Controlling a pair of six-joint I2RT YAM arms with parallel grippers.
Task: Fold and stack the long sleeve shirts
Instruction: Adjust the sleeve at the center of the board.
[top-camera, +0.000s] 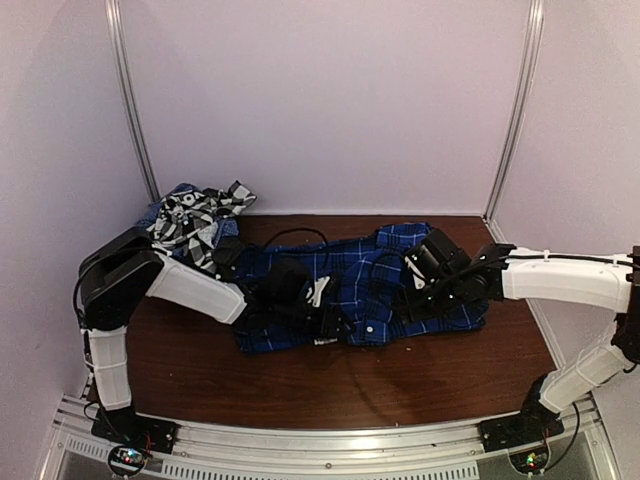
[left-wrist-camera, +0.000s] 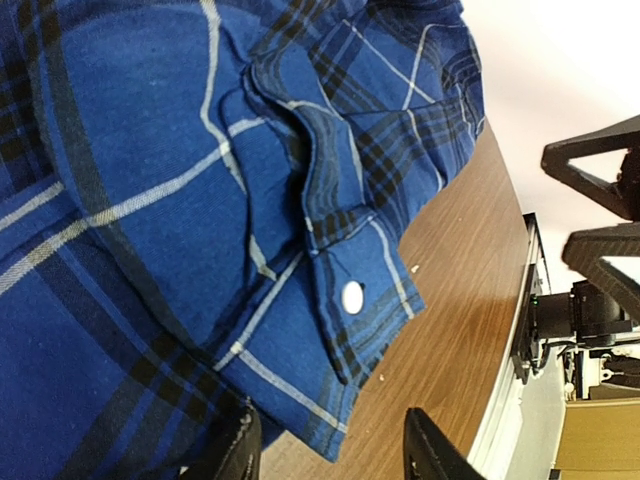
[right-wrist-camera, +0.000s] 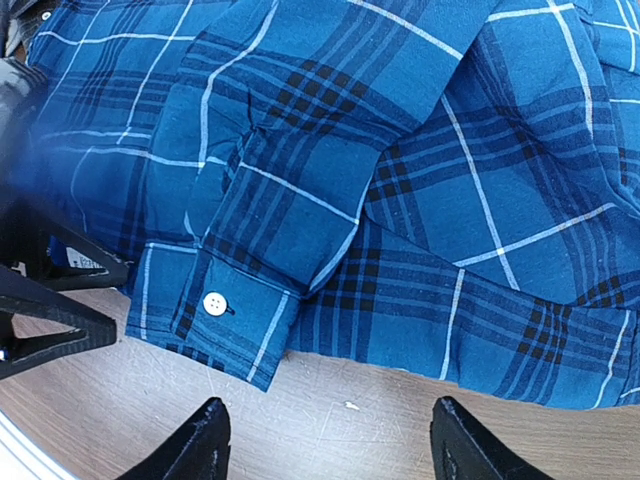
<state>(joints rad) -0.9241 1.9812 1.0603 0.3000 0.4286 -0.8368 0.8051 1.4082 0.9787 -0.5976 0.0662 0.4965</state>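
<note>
The royal-blue plaid shirt (top-camera: 360, 290) is crossed by thin white lines and darker black-navy bands; its cuff button (right-wrist-camera: 213, 303) is white. In the far left heap, the black-and-white plaid shirt (top-camera: 192, 222) shows bold checks, with plainer blue cloth (top-camera: 158, 214) at its edge, its pattern too small to tell. The table (top-camera: 300, 390) is dark reddish-brown wood grain. The left arm (top-camera: 190, 285) and right arm (top-camera: 560, 280) have white shells and black joints; the left gripper (left-wrist-camera: 330, 455) and right gripper (right-wrist-camera: 335, 450) are black. The walls (top-camera: 330, 100) are pale lilac-white
</note>
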